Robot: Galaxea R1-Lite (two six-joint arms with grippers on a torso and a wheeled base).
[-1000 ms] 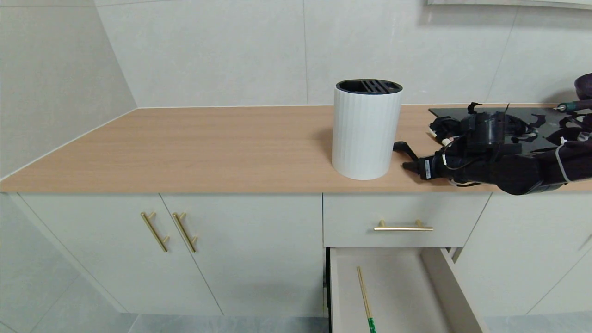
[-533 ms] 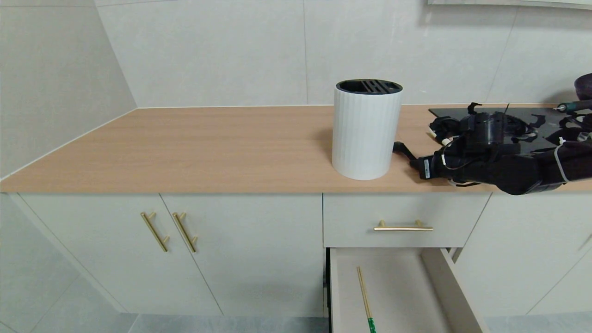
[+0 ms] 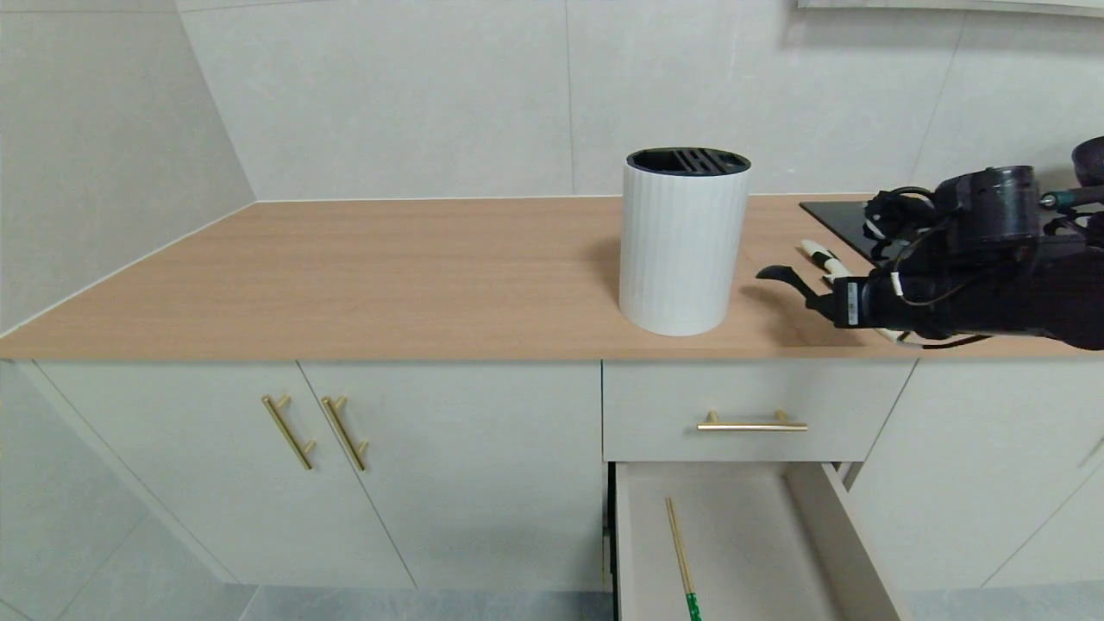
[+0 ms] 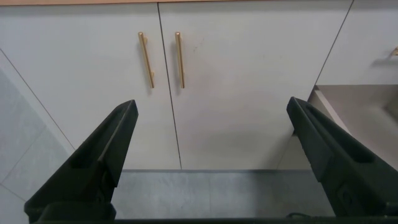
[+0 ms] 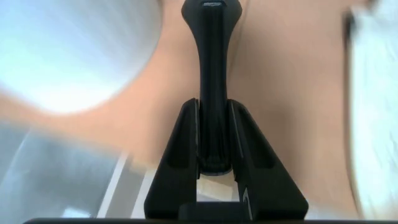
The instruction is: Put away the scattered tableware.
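My right gripper (image 3: 824,299) hangs just above the counter's front edge, right of the white ribbed knife holder (image 3: 683,246), and is shut on a black-handled utensil (image 3: 780,278). The wrist view has the black handle (image 5: 211,62) clamped between the two fingers (image 5: 186,143), sticking out over the wood; what lies behind the fingers is hidden. A white-handled utensil (image 3: 819,256) lies on the counter behind the gripper. My left gripper (image 4: 211,155) stands open and holds nothing, low down and facing the cabinet doors (image 4: 180,81).
Below the counter an open drawer (image 3: 811,517) holds a pair of chopsticks (image 3: 680,552) with green ends. A black hob (image 3: 841,220) lies at the right rear, with a dark bowl (image 3: 1088,159) at its far edge. The counter's left half (image 3: 388,267) is bare wood.
My right arm has risen off the counter and drawn back to the right with the black-handled utensil in it. The white-handled utensil behind it has come into sight.
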